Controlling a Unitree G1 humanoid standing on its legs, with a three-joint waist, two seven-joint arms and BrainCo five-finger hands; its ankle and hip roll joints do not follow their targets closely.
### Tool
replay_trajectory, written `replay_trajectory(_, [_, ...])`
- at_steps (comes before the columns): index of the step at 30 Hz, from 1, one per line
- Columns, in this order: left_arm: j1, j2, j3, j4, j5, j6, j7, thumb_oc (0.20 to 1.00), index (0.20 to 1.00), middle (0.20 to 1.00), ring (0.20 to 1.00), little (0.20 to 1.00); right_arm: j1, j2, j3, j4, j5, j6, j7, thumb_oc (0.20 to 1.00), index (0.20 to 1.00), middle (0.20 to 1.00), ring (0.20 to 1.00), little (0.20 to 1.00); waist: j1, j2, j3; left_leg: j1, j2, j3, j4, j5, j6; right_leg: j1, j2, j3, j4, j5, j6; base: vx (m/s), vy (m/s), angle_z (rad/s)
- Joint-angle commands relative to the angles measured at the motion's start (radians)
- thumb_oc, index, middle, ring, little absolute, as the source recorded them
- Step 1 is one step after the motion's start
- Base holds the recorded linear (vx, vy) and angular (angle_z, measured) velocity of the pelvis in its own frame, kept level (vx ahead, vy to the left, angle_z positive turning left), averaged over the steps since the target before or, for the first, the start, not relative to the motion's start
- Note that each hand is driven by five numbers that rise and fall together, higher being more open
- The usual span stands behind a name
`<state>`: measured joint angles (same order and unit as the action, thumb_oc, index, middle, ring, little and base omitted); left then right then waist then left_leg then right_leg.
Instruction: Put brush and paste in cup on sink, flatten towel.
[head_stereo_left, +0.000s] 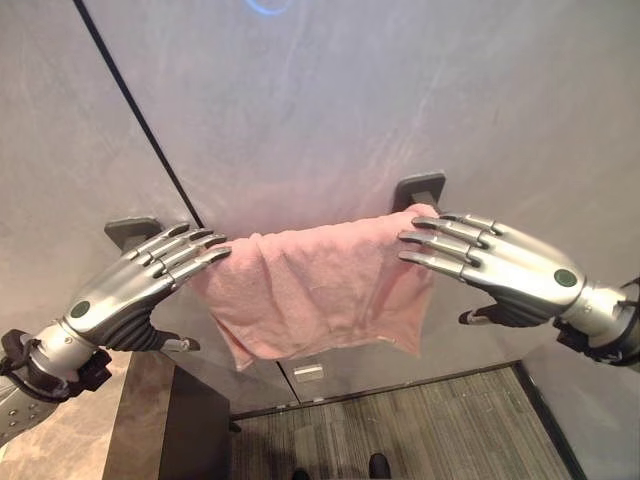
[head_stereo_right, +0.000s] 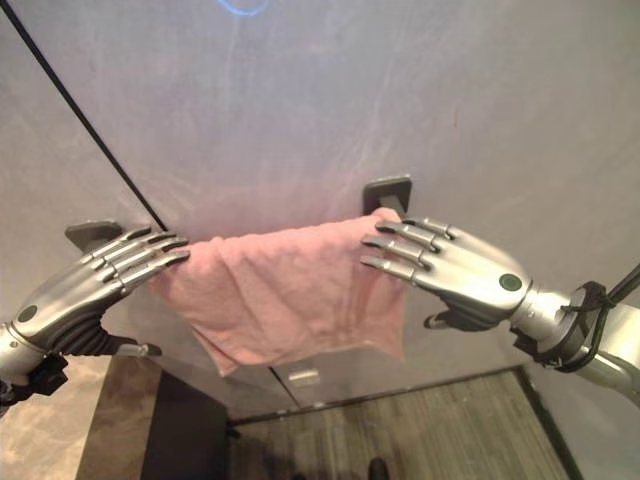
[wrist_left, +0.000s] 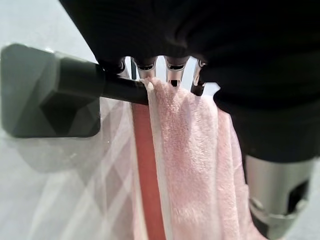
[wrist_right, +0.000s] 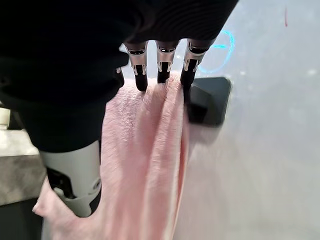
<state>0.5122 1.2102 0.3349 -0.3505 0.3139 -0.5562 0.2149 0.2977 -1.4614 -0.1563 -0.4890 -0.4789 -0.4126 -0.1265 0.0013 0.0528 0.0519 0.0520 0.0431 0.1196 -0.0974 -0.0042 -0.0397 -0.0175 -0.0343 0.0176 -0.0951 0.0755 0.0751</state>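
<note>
A: Where is the pink towel (head_stereo_left: 310, 290) found?

B: It is draped over the dark wall rail (wrist_left: 112, 86), spread out between the rail's two mounts.

A: And the hands?

B: The left hand (head_stereo_left: 135, 285) is laid at the towel's left end and the right hand (head_stereo_left: 500, 262) at its right end, fingers (head_stereo_left: 440, 243) kept straight, nothing gripped.

We see a plain salmon-pink terry towel (head_stereo_left: 310, 290) with a paler hem stripe, hung over a matt black rail (wrist_left: 100, 85) on dark grey square wall brackets (head_stereo_left: 420, 187). Behind it we find a mottled pale grey wall (head_stereo_left: 350, 100) crossed by a thin black seam line. Our silver left hand (head_stereo_left: 150, 275) and silver right hand (head_stereo_left: 500, 262) carry dark fingertips, each with a dark green dot on its back, above striped grey-brown floor planks (head_stereo_left: 420, 425).
</note>
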Motion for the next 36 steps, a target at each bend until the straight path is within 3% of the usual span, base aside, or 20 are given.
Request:
replay_trajectory(1, [0.14,-0.018,-0.072,0.273,0.033,0.1,-0.107,1.0,1.0,1.0,1.0,1.0,0.046,0.087,0.087,0.095,-0.029,0.035,0.052,1.0,1.0,1.0,1.0,1.0,0.013,-0.072,0.01,0.003,-0.002,0.007,0.01,0.024,-0.025,0.056,-0.084,-0.04,0.014,-0.001,0.092,0.05,0.0,0.02])
replay_trajectory(8, [0.086,-0.127,-0.091,0.363,-0.03,0.129,-0.096,1.0,1.0,1.0,1.0,1.0,-0.044,0.154,0.18,0.113,-0.026,0.045,0.063,1.0,1.0,1.0,1.0,1.0,0.03,-0.076,0.002,0.009,-0.003,0.005,0.01,0.022,-0.024,0.065,-0.084,-0.046,0.012,-0.005,0.09,0.0,0.0,-0.01])
replay_trajectory(16, [0.038,-0.187,-0.11,0.386,-0.058,0.146,-0.087,1.0,1.0,1.0,1.0,1.0,-0.161,0.208,0.277,0.112,-0.017,0.056,0.065,1.0,1.0,1.0,1.0,1.0,0.036,-0.082,0.002,0.001,0.0,0.003,0.01,0.034,-0.026,0.062,-0.082,-0.05,0.012,0.003,0.084,0.0,-0.002,0.01])
replay_trajectory(24, [0.018,-0.198,-0.106,0.377,-0.027,0.151,-0.08,1.0,1.0,1.0,1.0,1.0,-0.187,0.231,0.299,0.119,0.001,0.062,0.085,1.0,1.0,1.0,1.0,1.0,0.04,-0.089,0.002,-0.014,0.004,-0.005,0.01,0.04,-0.032,0.054,-0.08,-0.059,0.01,0.006,0.083,0.0,-0.004,0.02])
replay_trajectory(27, [-0.003,-0.238,-0.107,0.399,-0.028,0.159,-0.056,1.0,1.0,1.0,1.0,1.0,-0.175,0.252,0.288,0.132,-0.006,0.066,0.071,1.0,1.0,1.0,1.0,1.0,0.04,-0.093,-0.001,-0.012,0.006,-0.007,0.01,0.031,-0.034,0.057,-0.078,-0.059,0.009,-0.002,0.083,0.01,-0.004,0.0])
replay_trajectory(28, [-0.029,-0.315,-0.089,0.425,-0.046,0.166,-0.001,1.0,1.0,1.0,1.0,1.0,-0.141,0.299,0.257,0.15,-0.019,0.073,0.049,1.0,1.0,1.0,1.0,1.0,0.036,-0.098,-0.004,-0.014,0.007,-0.008,0.01,0.033,-0.034,0.054,-0.077,-0.058,0.008,-0.002,0.082,0.0,0.0,0.0])
replay_trajectory(31, [-0.059,-0.386,-0.086,0.463,-0.073,0.177,0.05,1.0,1.0,1.0,1.0,1.0,-0.099,0.346,0.222,0.169,-0.03,0.08,0.027,1.0,1.0,1.0,1.0,1.0,0.038,-0.099,-0.005,-0.017,0.009,-0.01,0.01,0.036,-0.034,0.051,-0.076,-0.059,0.008,-0.001,0.081,0.0,-0.009,0.01])
replay_trajectory(32, [-0.057,-0.568,-0.029,0.493,-0.167,0.19,0.142,1.0,1.0,1.0,1.0,1.0,0.007,0.515,0.13,0.23,-0.047,0.112,-0.043,1.0,1.0,1.0,1.0,1.0,0.031,-0.101,-0.006,-0.025,0.01,-0.012,0.01,0.039,-0.032,0.044,-0.077,-0.061,0.008,0.0,0.08,0.0,0.0,0.0])
replay_trajectory(36, [-0.022,-0.642,0.0,0.432,-0.196,0.188,0.169,1.0,1.0,1.0,1.0,1.0,0.072,0.606,0.073,0.258,-0.038,0.121,-0.08,1.0,1.0,1.0,1.0,1.0,0.03,-0.103,-0.011,-0.033,0.011,-0.011,0.01,0.039,-0.031,0.038,-0.076,-0.064,0.008,0.0,0.078,0.0,-0.012,-0.01])
